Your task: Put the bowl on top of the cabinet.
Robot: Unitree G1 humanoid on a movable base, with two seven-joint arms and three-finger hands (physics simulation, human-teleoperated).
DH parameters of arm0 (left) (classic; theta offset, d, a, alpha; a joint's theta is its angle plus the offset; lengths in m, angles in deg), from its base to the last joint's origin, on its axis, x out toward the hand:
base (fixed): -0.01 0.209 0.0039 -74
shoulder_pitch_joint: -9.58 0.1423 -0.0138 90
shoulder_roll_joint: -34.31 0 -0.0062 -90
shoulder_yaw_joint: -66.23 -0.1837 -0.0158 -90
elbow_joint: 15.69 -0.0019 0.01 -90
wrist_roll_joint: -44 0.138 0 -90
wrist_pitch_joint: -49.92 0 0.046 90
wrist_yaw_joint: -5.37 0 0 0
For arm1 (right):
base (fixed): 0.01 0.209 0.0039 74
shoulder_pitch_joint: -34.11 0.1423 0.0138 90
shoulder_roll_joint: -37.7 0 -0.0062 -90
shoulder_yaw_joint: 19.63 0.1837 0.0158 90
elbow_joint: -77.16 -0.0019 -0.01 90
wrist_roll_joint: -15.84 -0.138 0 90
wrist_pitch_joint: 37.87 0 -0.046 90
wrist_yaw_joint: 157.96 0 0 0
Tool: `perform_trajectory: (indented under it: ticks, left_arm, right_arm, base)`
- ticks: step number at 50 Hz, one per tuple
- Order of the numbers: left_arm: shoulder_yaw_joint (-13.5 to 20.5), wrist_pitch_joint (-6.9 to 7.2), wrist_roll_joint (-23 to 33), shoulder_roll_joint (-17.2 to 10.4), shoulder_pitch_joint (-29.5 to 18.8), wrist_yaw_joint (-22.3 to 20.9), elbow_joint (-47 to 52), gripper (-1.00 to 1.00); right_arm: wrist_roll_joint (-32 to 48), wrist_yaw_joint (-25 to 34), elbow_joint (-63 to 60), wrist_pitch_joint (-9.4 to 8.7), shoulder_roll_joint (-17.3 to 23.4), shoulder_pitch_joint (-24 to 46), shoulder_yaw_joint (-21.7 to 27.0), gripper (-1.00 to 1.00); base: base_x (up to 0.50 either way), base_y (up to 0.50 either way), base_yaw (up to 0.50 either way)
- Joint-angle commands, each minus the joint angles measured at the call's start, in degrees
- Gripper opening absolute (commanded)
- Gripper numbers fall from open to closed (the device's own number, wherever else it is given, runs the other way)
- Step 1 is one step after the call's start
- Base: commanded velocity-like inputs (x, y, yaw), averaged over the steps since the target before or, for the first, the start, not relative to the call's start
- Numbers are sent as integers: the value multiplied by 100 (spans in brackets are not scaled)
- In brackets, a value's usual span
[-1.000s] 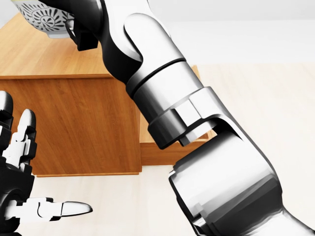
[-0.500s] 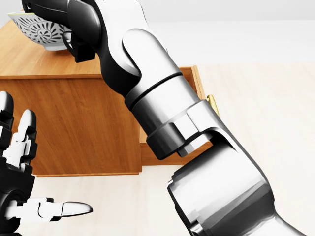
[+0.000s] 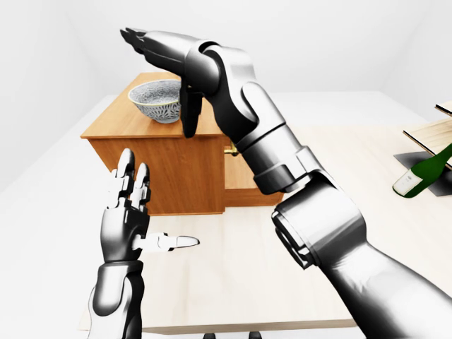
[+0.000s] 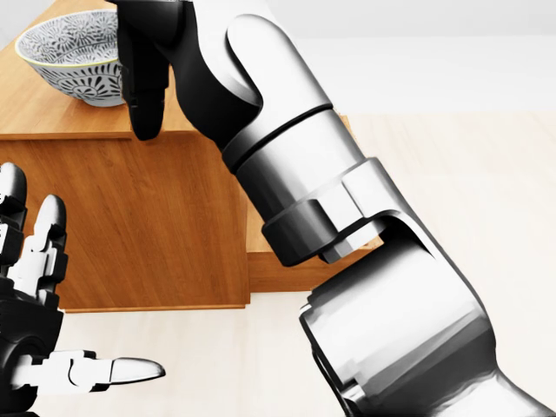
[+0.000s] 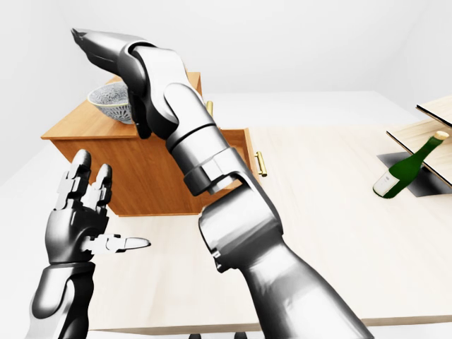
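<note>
Head view: tight and tilted down, close on the right arm (image 4: 304, 174) and the cabinet (image 4: 130, 217) side. Left-eye and right-eye views: wider, farther off, looking down across the table (image 3: 240, 282), offset sideways from each other. All three share the cabinet and bowl (image 3: 157, 100). Only the eye pair takes in the bottle (image 5: 406, 168).

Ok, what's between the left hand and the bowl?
Left-eye view: only the cabinet, its face and top edge, between left hand and bowl.
</note>
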State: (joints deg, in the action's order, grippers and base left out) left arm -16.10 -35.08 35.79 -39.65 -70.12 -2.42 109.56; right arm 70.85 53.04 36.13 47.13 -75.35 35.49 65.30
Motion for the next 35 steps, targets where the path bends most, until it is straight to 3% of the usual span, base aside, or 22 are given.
perform_trajectory:
  ticks: [1, 20, 29, 35]
  left_arm:
    - [-59, 0, 42, 11, 39, -10, -29, 100]
    - [-75, 0, 38, 12, 68, -15, 12, 100]
    - [-91, 0, 52, 20, 78, -10, 7, 100]
    - [-82, 0, 42, 17, 66, -4, 10, 100]
  right_arm:
    - [-464, -407, -212, 0, 305, 697, 190, 100]
    - [-124, 271, -1741, 0, 907, 827, 222, 100]
    - [380, 736, -2840, 0, 1229, 459, 271, 100]
    - [841, 900, -3895, 0, 1393, -179, 340, 100]
  base:
    - [0, 0, 0]
    - [0, 0, 0]
    - [0, 0, 0]
    - [0, 0, 0]
